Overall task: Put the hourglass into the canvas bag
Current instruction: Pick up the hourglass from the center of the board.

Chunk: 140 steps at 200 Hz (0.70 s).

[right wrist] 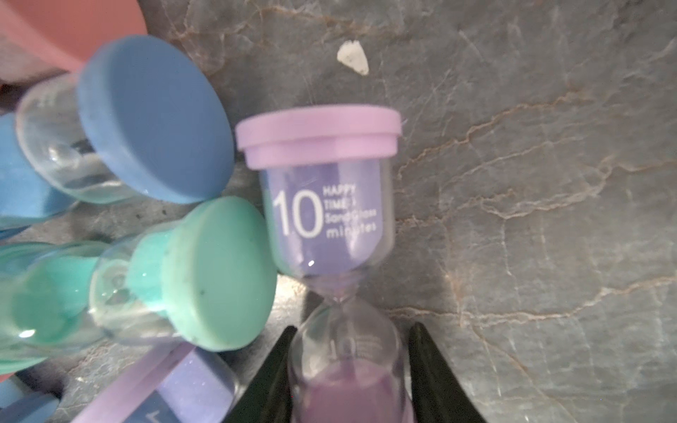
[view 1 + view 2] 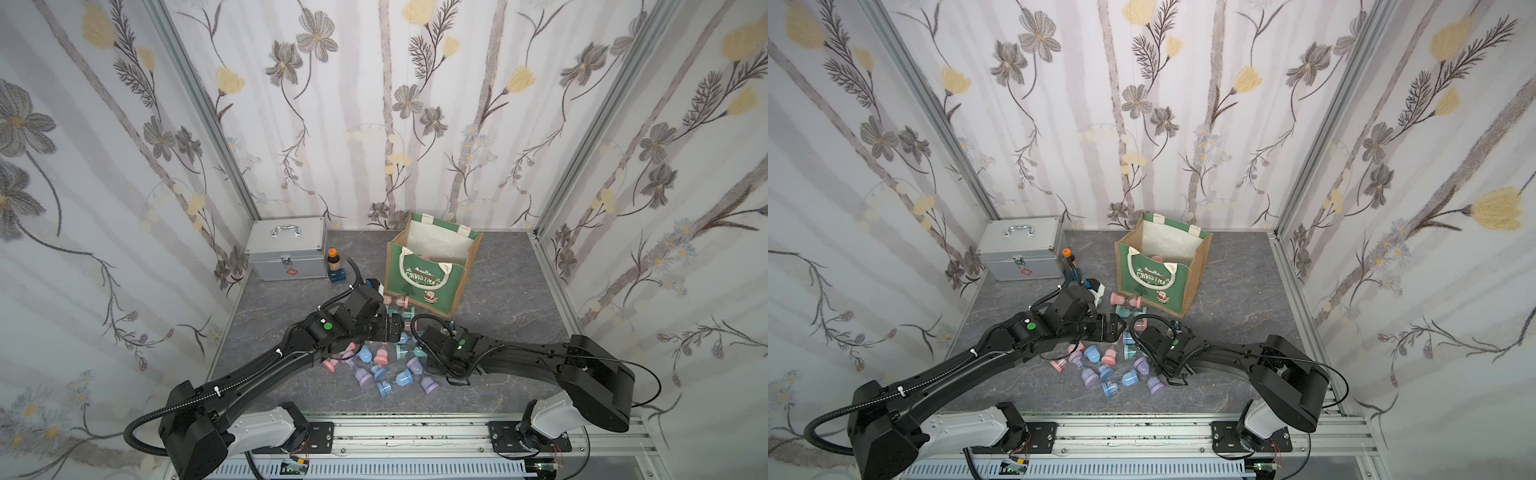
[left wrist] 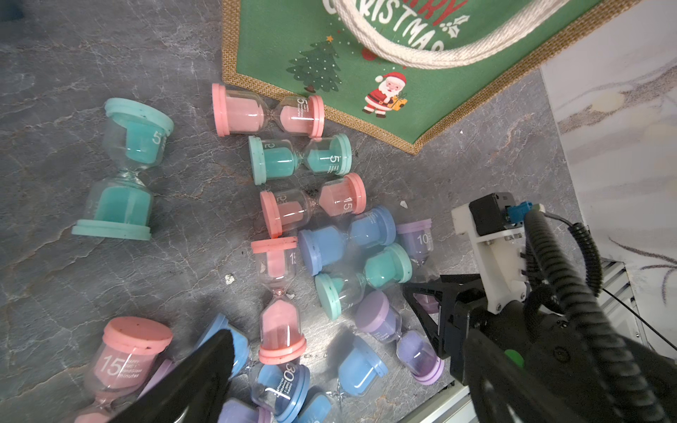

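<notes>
A grey, marble-veined table (image 2: 511,299) is carrying everything. Walls (image 2: 374,104) papered with grey and yellow flowers are closing it in on three sides, and a metal rail (image 2: 415,430) is running along the near edge between the two arm bases. The right fingers (image 1: 282,351) are pressing on either side of one bulb of a purple hourglass (image 1: 329,205) marked 10, which is lying flat on the table and pointing away from their tips. A teal hourglass (image 1: 219,271) and a blue hourglass (image 1: 154,117) are crowding close on one side of it, and a small white chip (image 1: 353,56) is lying on bare stone beyond it. The left fingers (image 3: 205,366) are standing wide apart, holding nothing, and hanging over a loose heap of pastel hourglasses (image 2: 382,370). The canvas bag (image 2: 424,282) is standing upright and open-mouthed on the table beyond both pairs of fingers, with a pink hourglass (image 3: 267,110) lying along its front bottom edge. Farther off past the left fingers, a silver case (image 2: 286,249) and a brown bottle (image 2: 331,259) are sitting near the back wall.
</notes>
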### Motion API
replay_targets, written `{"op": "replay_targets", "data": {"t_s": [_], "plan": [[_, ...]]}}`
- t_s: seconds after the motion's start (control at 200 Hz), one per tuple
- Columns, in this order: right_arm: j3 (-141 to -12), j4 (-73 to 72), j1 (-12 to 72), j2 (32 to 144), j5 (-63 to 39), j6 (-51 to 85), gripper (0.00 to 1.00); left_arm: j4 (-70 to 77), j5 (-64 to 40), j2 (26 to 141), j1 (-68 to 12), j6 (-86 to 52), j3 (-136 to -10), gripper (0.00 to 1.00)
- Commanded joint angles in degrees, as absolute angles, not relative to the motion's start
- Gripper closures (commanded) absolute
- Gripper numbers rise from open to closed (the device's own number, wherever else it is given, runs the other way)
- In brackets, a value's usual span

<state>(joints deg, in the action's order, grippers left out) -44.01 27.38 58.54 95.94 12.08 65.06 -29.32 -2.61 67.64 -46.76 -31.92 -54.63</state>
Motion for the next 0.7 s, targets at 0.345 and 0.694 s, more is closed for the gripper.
{"op": "replay_targets", "data": {"t_s": [0.345, 0.694], "plan": [[-44.6, 28.3, 58.3, 89.9, 12.5, 65.1, 0.75, -28.6, -1.6, 66.9, -46.8, -32.3, -55.9, 0.0], [-45.4, 28.7, 56.9, 83.3, 13.3, 65.0, 0.8, -28.1, -1.6, 67.1, -46.8, -31.9, -57.3, 0.0]]}}
